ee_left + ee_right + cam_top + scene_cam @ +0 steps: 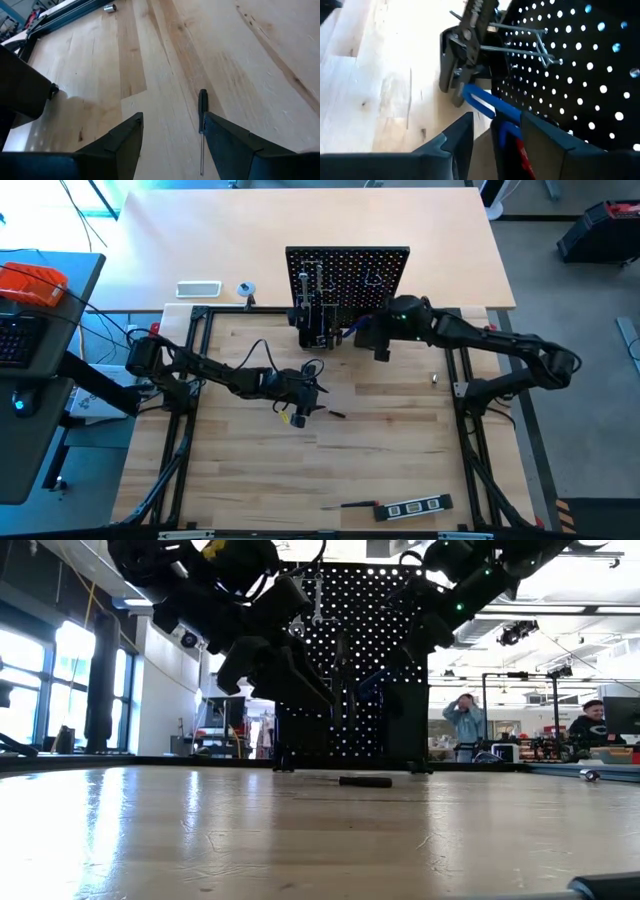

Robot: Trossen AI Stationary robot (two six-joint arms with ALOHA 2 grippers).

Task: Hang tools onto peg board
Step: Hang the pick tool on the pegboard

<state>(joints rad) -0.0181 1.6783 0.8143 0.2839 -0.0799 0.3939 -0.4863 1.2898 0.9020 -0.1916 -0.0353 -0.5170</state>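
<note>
Screwdriver point(202, 107): flat on desk point(90, 65), beside open, empty left pincer point(172, 132). Blue-handled tool: at peg board point(580, 70) base, between fingers of open right pincer point(495, 135).

We cannot make out the tools hanging on the peg board point(350, 275) from above, too small; in the low view both arms cover much of it. The screwdriver point(202, 120) has its tip just inside the left wrist picture's edge
</note>
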